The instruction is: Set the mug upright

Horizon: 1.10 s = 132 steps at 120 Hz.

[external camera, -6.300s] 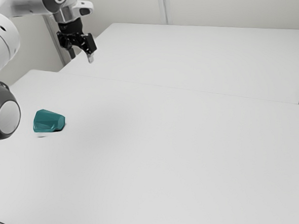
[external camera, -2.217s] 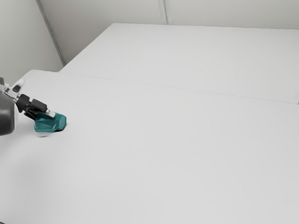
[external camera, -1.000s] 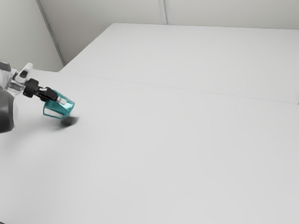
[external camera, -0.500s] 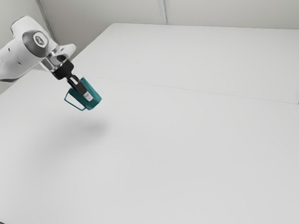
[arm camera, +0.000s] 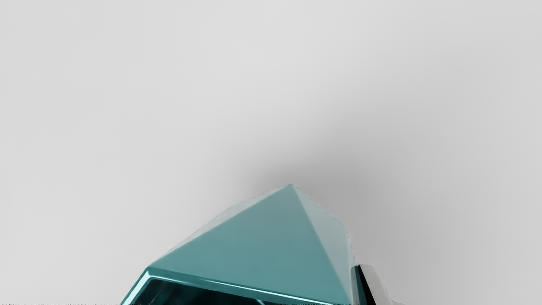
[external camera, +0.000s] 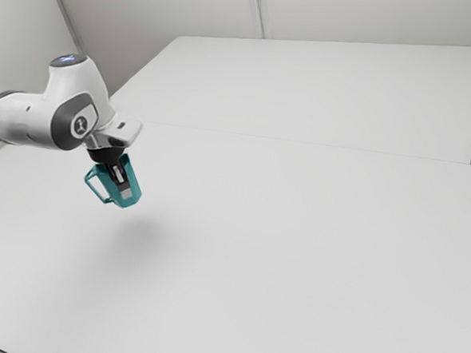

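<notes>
Teal mug, mouth up but tilted, is gripped by the closed-in hand above the desk! Righting looks under way; its base must be levelled, then lowered before release.

A white table spread widely across the exterior view, its top smooth and plain. Beyond it lay a second white surface, a thin seam between the two. Behind stood a pale wall with an upright grey strip, and a slanting strip ran down at the exterior view's left.
</notes>
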Available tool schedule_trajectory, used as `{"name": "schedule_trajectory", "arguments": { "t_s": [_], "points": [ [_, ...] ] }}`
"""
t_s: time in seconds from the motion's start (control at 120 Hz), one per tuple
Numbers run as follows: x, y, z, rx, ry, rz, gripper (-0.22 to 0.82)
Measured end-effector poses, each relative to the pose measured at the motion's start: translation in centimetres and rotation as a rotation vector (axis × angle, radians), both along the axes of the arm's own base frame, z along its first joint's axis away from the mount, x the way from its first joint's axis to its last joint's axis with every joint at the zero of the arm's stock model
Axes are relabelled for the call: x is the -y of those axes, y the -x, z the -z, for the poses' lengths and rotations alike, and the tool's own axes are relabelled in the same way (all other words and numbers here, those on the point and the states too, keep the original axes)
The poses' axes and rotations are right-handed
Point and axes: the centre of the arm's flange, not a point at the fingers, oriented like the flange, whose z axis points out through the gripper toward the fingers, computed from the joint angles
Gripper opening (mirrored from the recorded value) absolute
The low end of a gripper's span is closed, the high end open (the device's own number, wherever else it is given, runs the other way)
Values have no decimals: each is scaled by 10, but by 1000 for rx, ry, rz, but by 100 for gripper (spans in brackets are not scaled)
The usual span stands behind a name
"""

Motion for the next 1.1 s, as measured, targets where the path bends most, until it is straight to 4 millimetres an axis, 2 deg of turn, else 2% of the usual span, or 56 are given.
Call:
{"name": "schedule_trajectory", "arguments": {
  "t_s": [0.117,0.308,0.6,0.933,1.1],
  "points": [
    [6,6,18,10,-39,-11,-18],
    [20,13,38,34,-107,-8,-18],
    [22,36,64,53,-148,-67,-18],
    [16,29,83,83,-153,-150,-18],
    [8,19,90,91,-158,-191,-18]
  ]
}}
